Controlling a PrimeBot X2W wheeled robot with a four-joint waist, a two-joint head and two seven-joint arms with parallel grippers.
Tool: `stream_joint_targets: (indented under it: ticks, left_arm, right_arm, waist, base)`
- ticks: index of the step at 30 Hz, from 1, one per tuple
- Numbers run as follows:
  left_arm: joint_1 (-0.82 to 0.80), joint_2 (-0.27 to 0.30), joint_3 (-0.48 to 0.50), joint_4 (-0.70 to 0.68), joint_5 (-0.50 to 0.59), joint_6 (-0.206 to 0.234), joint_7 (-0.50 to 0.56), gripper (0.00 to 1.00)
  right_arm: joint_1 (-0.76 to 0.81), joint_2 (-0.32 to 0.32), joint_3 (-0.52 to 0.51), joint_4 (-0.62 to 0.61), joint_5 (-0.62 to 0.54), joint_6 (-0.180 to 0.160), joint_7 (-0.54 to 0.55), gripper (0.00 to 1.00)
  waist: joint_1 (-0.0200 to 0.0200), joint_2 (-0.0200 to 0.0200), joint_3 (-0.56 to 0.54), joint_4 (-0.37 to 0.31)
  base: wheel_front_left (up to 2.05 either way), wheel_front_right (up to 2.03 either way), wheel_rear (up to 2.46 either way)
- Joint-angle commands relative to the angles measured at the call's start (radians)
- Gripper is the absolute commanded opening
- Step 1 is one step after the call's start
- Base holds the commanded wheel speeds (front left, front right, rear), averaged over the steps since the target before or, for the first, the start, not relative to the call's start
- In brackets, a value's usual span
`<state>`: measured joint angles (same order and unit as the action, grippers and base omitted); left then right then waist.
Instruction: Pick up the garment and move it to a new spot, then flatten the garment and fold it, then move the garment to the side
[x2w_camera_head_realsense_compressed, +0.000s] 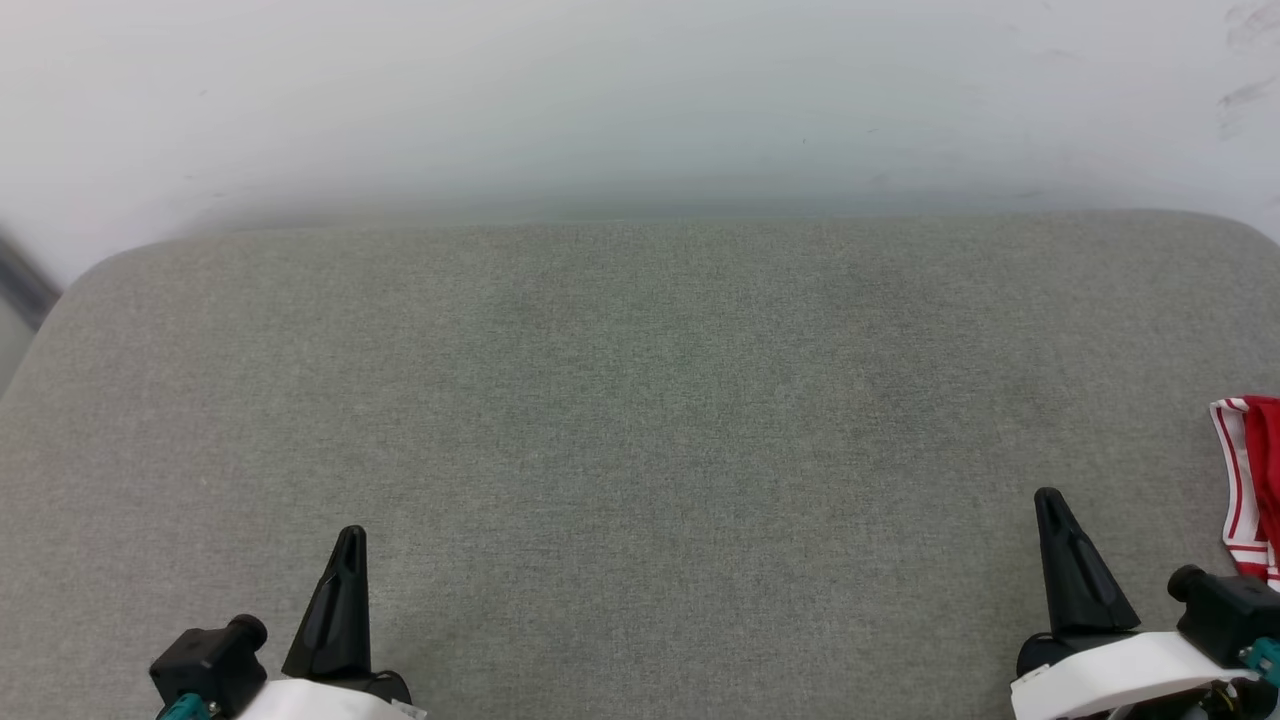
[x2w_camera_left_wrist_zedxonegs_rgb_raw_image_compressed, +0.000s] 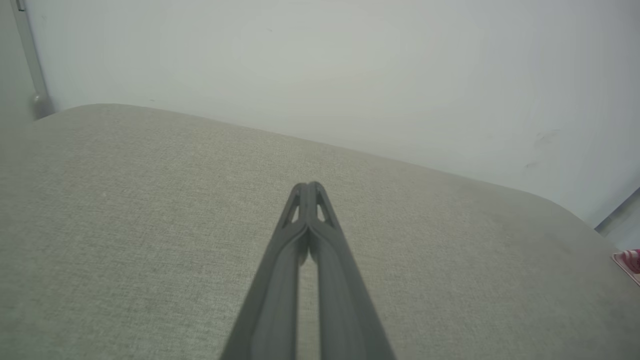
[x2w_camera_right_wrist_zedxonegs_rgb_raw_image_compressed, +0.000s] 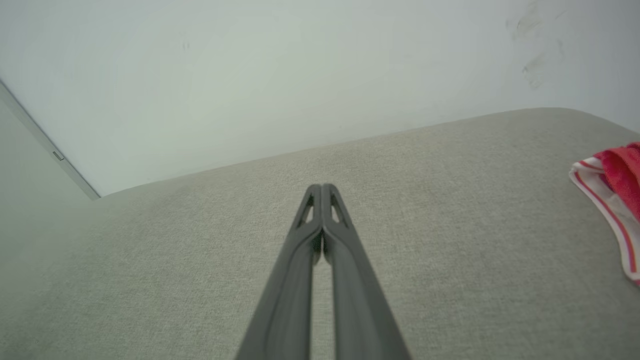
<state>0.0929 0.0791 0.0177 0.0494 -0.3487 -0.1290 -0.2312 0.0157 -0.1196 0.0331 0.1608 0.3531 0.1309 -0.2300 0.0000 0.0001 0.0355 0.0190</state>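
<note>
**Inspector:** State of the pincers?

**Assessor:** The left gripper (x2w_camera_left_wrist_zedxonegs_rgb_raw_image_compressed: 310, 189) has its fingers pressed together tip to tip, with nothing between them. The right gripper (x2w_camera_right_wrist_zedxonegs_rgb_raw_image_compressed: 322, 190) is the same, closed on nothing. Both sit low over the grey padded surface (x2w_camera_head_realsense_compressed: 640, 400) and point toward the pale wall (x2w_camera_head_realsense_compressed: 640, 90).

**Inspector:** Location of the garment (x2w_camera_head_realsense_compressed: 1255, 470)?

**Assessor:** It lies well out to the right of the right gripper, apart from it, at the surface's right margin. A red fold with white-and-red striped trim is in sight. The rest runs out of frame, so I cannot tell whether it is folded or bunched. From the left gripper it lies far right, across the whole bare stretch.

**Inspector:** Step in hand?

**Assessor:** That is not settled. A shirt off to the side with both pincers shut and empty fits a garment waiting to be fetched. It equally fits a folded one already set aside. I make no call between them.

**Inspector:** Guidance on workmanship?

**Assessor:** This is judgement only. Bring the whole garment into sight before deciding anything. Keep the right gripper clear of the striped edge, because shut tips would shove light cloth across the weave. Any handling would need the fingers parted before contact.
</note>
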Motion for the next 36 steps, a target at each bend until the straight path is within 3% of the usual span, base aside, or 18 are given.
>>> stream_joint_targets:
  ticks: [1, 19, 36]
  left_arm:
    - [-0.030, 0.007, 0.003, -0.005, -0.057, 0.002, 0.009, 0.00]
    - [-0.076, 0.013, 0.006, 0.049, -0.364, -0.001, 0.075, 0.00]
    - [-0.106, 0.014, 0.014, 0.080, -0.585, -0.001, 0.127, 0.00]
  right_arm:
    - [-0.022, 0.002, -0.007, -0.010, 0.059, 0.000, 0.011, 0.00]
    - [-0.050, 0.009, -0.029, 0.012, 0.358, 0.000, 0.081, 0.00]
    - [-0.069, 0.018, -0.049, 0.028, 0.575, 0.000, 0.136, 0.00]
  waist:
    - [0.0000, -0.0001, -0.001, 0.000]
    - [0.0000, -0.0001, -0.006, -0.003]
    - [0.0000, -0.0001, -0.010, -0.006]
  base:
    - [0.00, 0.00, 0.00]
    - [0.00, 0.00, 0.00]
    - [0.00, 0.00, 0.00]
